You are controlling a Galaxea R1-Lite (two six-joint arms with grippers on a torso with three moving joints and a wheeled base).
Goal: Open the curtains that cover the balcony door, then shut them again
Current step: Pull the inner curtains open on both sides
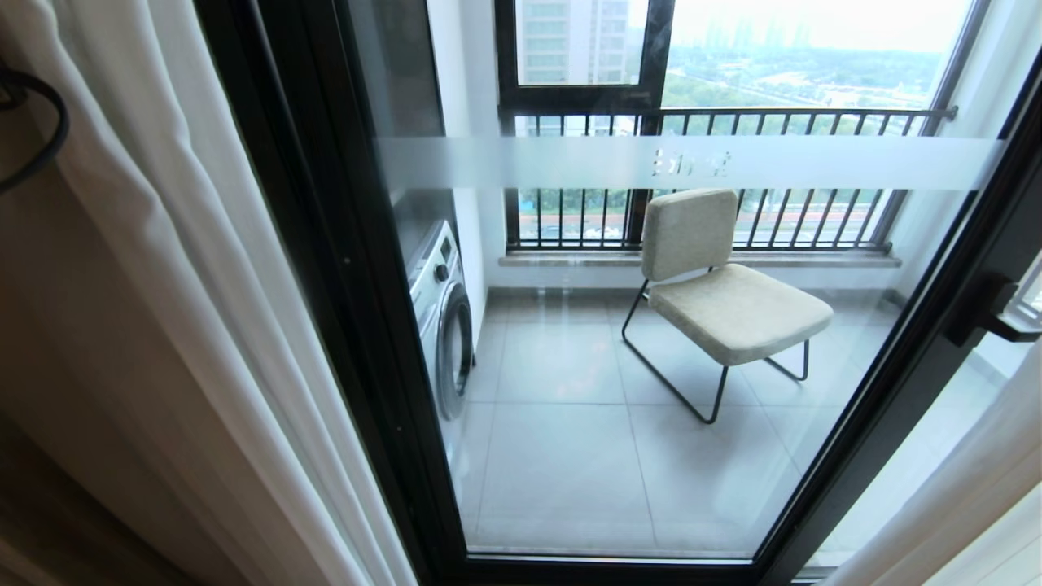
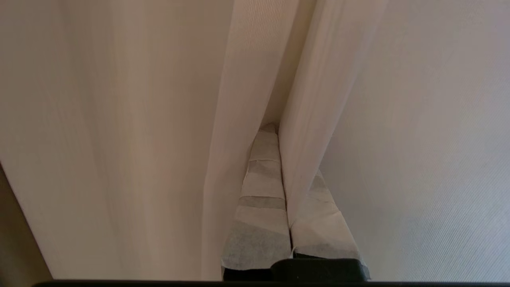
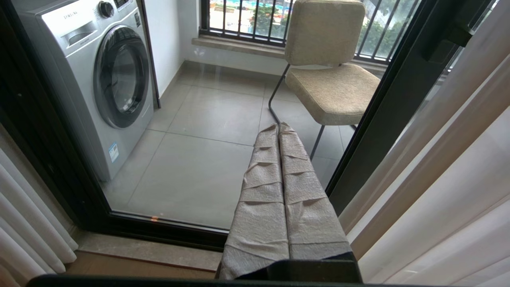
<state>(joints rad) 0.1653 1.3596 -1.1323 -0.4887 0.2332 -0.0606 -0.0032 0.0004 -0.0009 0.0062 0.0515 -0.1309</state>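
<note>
Left gripper [image 2: 275,167] pushed among curtains [image 2: 139,139], fingers together, a fold draped across one. Right gripper [image 3: 279,131] parked, closed empty, pointing at the balcony door [image 3: 199,119].

Head camera looks down through the balcony door [image 1: 651,366]; right wrist camera shares its chair [image 3: 330,79]; left wrist camera presses close against the curtains [image 2: 119,139].
</note>
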